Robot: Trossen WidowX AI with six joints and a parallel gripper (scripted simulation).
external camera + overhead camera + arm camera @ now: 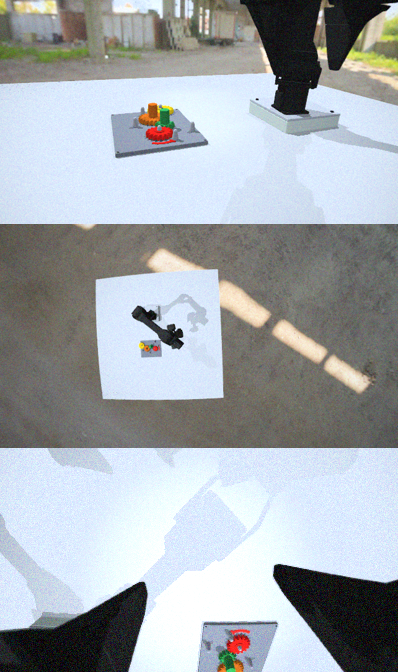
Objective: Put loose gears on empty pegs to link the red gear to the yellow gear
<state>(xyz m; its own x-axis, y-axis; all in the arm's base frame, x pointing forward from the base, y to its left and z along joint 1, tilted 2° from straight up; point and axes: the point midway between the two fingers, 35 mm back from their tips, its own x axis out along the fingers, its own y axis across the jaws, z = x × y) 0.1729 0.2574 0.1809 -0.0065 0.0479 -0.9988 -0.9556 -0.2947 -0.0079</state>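
The grey board (pixel 157 354) (pixel 130 142) (pixel 266 635) bears the red gear (pixel 155 348) (pixel 159 134) (pixel 239 643) and the yellow gear (pixel 141 345) (pixel 168 107). A green gear (pixel 151 346) (pixel 164 116) and an orange gear (pixel 147 348) (pixel 152 110) stand between them on the board. The four form an unbroken row: red, green, orange, yellow. Both middle gears look flat, with upright handles. Fine tooth contact is too small to tell. My gripper (pixel 175 330) (pixel 211 579) is open and empty, high above the table, beside the board on the red gear's side.
Bare pegs, such as one near the corner (pixel 192 127) and one beside the red gear (pixel 175 134), stand on the board. The robot's pale base block (pixel 313 125) is to the board's right in the exterior view. No loose gear shows on the white table (pixel 124 379).
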